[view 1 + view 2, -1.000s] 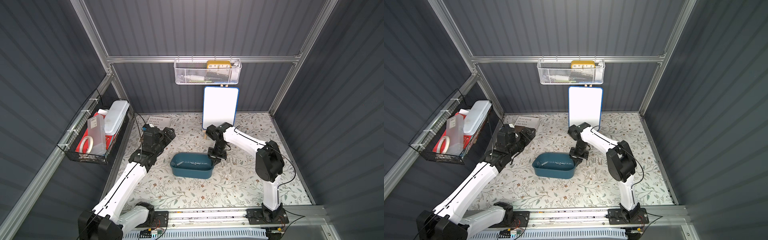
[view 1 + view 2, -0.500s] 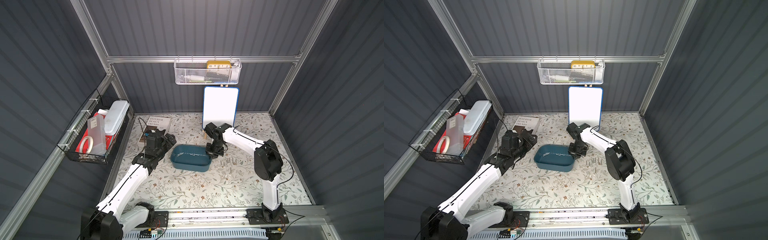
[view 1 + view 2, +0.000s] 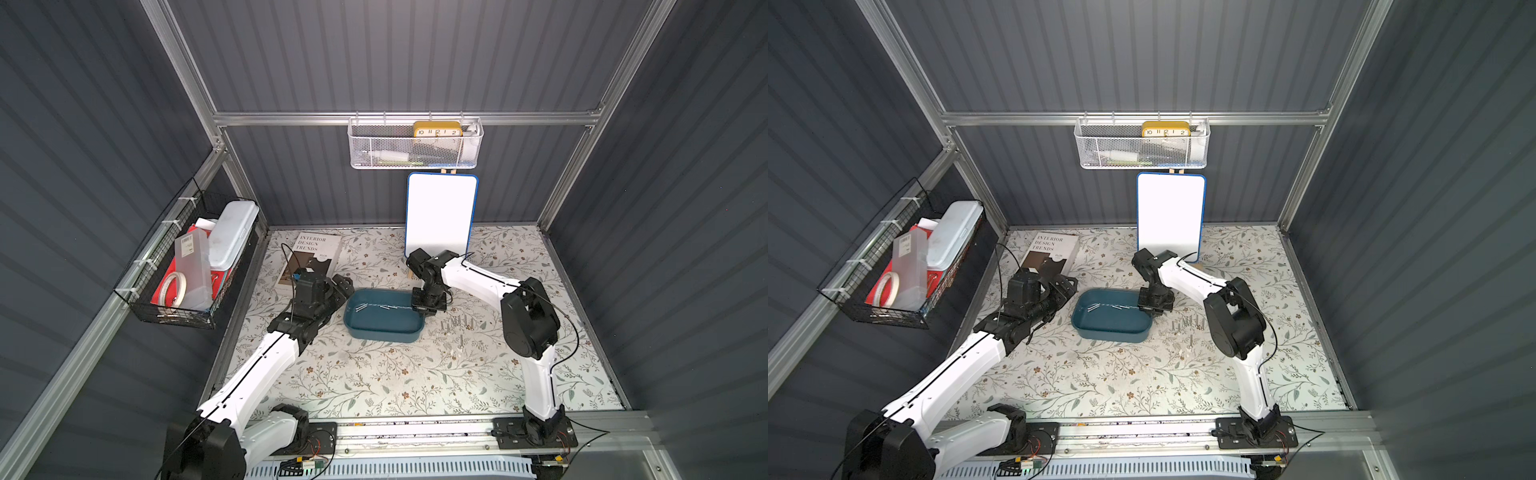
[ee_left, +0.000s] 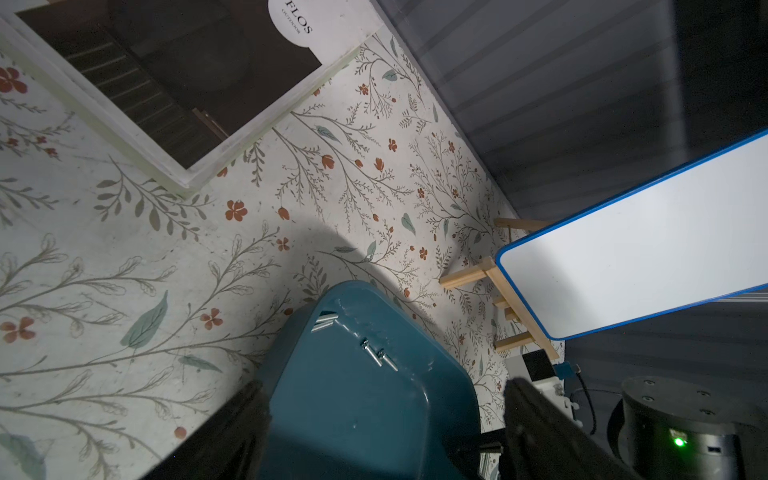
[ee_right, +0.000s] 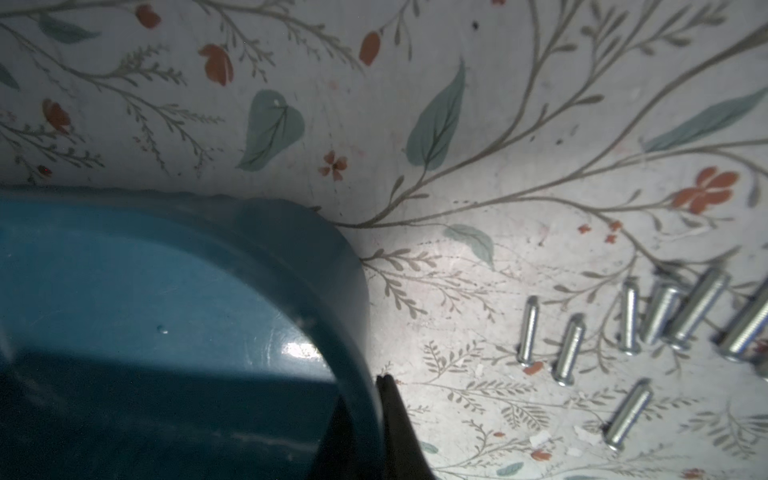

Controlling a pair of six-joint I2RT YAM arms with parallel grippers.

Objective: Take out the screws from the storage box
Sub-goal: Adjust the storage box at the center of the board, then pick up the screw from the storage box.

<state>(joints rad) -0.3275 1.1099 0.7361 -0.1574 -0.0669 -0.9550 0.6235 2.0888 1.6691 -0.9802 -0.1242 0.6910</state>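
The storage box (image 3: 380, 328) is a dark teal tray in mid-table, seen in both top views (image 3: 1108, 326). A few screws (image 3: 376, 307) lie in a row along its far inner wall, also clear in the left wrist view (image 4: 378, 357). Several more screws (image 3: 457, 324) lie on the mat just right of the tray (image 5: 665, 320). My right gripper (image 3: 428, 307) is shut on the tray's right wall, one finger inside and one outside (image 5: 374, 386). At the tray's left end my left gripper (image 3: 343, 293) stands open, its fingers (image 4: 523, 411) well above the table.
A white board on a wooden easel (image 3: 440, 216) stands behind the right arm. A magazine (image 3: 311, 253) lies at the back left. A black wire basket (image 3: 187, 270) hangs on the left wall and a white mesh basket (image 3: 415, 145) on the back wall.
The tray has moved a little toward the back with the right gripper still holding its wall. My left gripper has come down and over to the tray's left end.
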